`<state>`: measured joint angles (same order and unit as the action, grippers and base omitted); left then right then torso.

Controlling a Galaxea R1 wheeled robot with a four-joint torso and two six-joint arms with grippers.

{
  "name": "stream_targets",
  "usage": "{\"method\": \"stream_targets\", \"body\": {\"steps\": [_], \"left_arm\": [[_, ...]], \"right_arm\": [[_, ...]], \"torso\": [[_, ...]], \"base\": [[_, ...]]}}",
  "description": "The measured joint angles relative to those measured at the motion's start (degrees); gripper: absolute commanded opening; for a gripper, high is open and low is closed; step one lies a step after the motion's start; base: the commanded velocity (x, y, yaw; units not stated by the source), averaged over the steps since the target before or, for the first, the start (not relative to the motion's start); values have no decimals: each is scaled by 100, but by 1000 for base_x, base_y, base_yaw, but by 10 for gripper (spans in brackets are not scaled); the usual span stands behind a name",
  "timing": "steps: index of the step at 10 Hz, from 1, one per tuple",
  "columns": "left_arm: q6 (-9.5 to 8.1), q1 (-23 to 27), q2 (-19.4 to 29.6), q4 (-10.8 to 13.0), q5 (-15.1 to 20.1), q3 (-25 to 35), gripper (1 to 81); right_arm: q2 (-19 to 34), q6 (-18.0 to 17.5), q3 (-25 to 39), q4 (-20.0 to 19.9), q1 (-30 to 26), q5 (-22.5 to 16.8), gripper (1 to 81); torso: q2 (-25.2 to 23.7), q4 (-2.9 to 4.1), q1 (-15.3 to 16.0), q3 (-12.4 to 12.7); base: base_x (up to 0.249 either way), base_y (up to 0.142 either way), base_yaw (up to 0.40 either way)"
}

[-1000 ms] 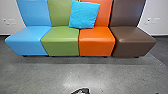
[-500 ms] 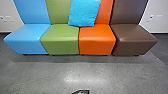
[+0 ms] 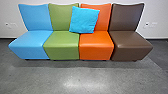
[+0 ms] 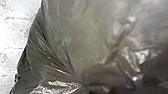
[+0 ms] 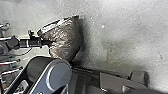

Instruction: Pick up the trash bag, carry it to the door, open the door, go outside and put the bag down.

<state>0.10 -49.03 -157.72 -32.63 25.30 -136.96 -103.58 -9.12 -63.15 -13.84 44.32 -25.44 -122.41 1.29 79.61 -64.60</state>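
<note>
Gathered at its neck, the dark, shiny trash bag (image 5: 65, 40) hangs from my left gripper (image 5: 46, 43), as seen in the right wrist view, with grey floor behind it. Close up in the left wrist view, the wrinkled plastic of the trash bag (image 4: 82, 42) spreads wide and catches the light. The left gripper is shut on the gathered plastic. How my right gripper stands cannot be told.
A row of joined seats stands against a white wall (image 3: 75, 2): blue (image 3: 31, 45), green (image 3: 62, 45), orange (image 3: 96, 45) and brown (image 3: 131, 45). A bright blue cushion (image 3: 84, 20) leans on the backrests. Grey floor (image 3: 82, 77) lies before them.
The head camera has moved: the seats now sit lower and look slightly smaller, with the tops of their backrests in view. A dark shape at the bottom edge has left the head view.
</note>
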Motion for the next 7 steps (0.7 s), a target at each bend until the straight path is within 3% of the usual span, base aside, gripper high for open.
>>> {"method": "stream_targets", "body": {"steps": [7], "left_arm": [[6, -135, 408, 4, 67, 435, 10]], "right_arm": [[-925, 9, -866, 347, 1076, 544, 811]], "torso": [[1388, 0, -907, 1403]], "base": [[0, 0, 0]]}}
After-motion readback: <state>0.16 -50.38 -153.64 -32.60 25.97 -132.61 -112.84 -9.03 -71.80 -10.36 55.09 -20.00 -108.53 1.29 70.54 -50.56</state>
